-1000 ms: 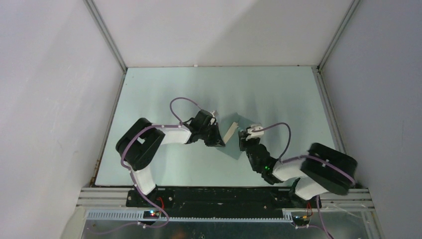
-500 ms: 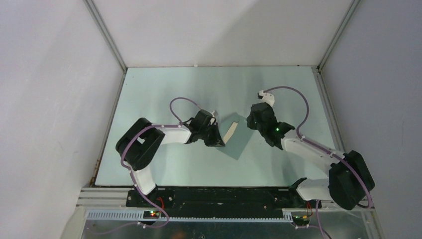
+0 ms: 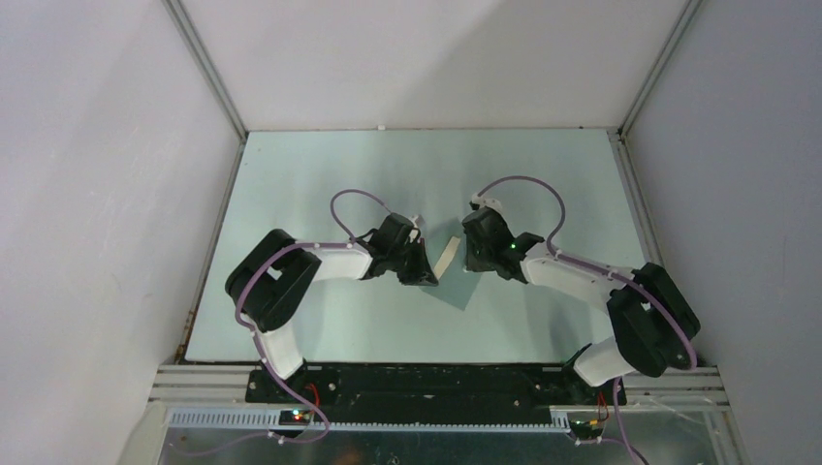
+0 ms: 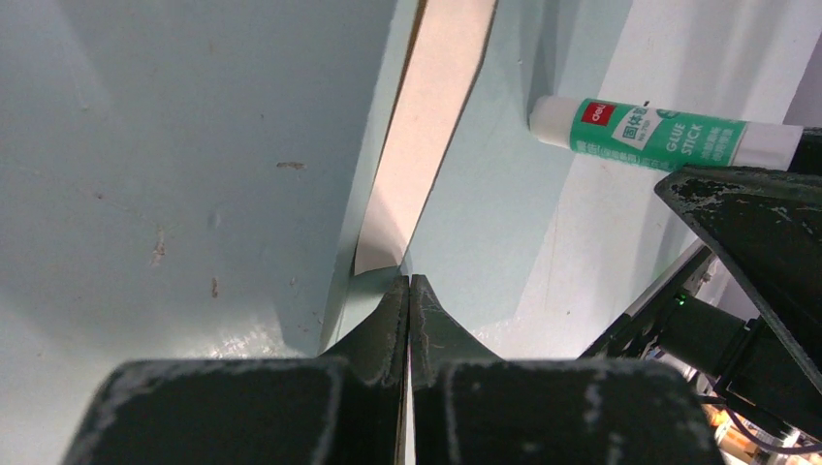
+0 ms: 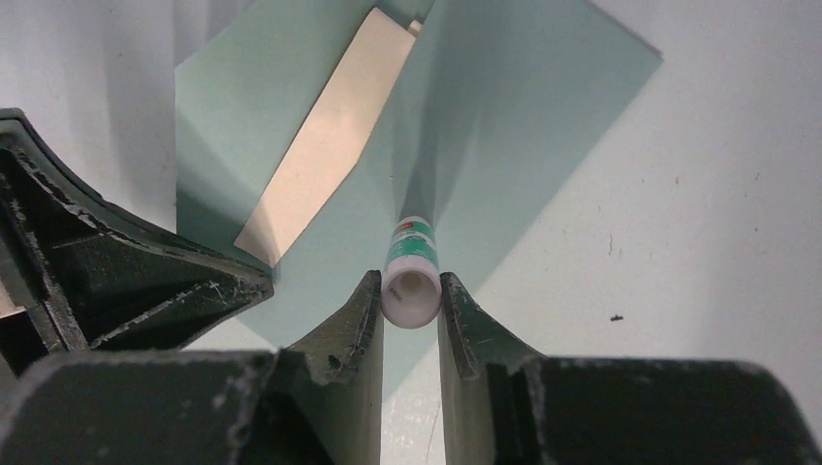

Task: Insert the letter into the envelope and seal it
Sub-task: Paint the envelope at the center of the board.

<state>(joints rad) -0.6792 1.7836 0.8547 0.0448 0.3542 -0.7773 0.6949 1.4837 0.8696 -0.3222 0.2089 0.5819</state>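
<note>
Your left gripper (image 4: 408, 291) is pressing its fingers together on a raised edge of the envelope (image 5: 523, 107), right at the end of the tan strip that is showing of the letter (image 5: 325, 136). The strip is lying against the envelope's teal paper. The envelope is resting on the surface (image 5: 698, 242) between both arms. Your right gripper (image 5: 411, 300) is pinching the glue stick (image 5: 412, 276), its far end pointing at the envelope beside the strip.

Envelope (image 5: 543, 107): teal-grey, plain. Letter (image 5: 325, 145): pale tan-beige. Glue stick (image 4: 669, 136): white body, green label, white lettering, small red logo. Counter (image 5: 698, 242): pale greenish-white, few dark specks. Right fingers (image 5: 344, 339): black, scuffed grey.
</note>
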